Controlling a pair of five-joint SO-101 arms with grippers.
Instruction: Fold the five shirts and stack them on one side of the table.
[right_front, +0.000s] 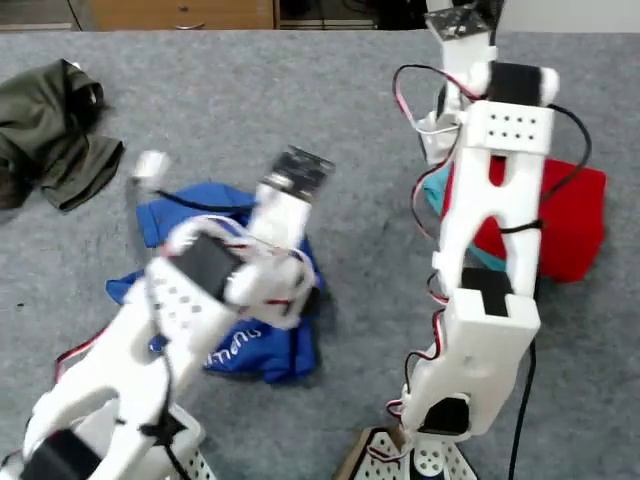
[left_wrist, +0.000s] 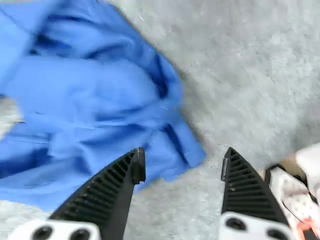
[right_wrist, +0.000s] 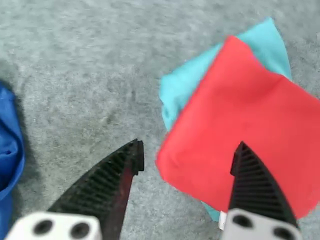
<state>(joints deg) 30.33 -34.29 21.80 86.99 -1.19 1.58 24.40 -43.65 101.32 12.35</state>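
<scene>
— What is the pincer (left_wrist: 184, 160) doing?
— Its two black fingers (left_wrist: 107, 192) are wide apart. Nothing is between them.
— What is near it?
— A blue shirt (left_wrist: 90, 100). It lies all crumpled on the grey table (left_wrist: 250, 75), out in front of the pincer. One finger's tip is over the shirt's edge. The other tip is over bare table.
— Anything else?
— A white robot part (left_wrist: 302, 187) with a bit of red sits just beside that other finger.

blue shirt (right_front: 258, 352): unfolded, crumpled in a loose heap, left of the middle of the table (right_front: 250, 100) | red shirt (right_wrist: 240, 135): folded flat, lying on the teal shirt, right side | teal shirt (right_wrist: 185, 95): folded, under the red, edges showing beyond it | olive-green shirt (right_front: 50, 130): bunched heap, far left corner, well apart from the others
</scene>
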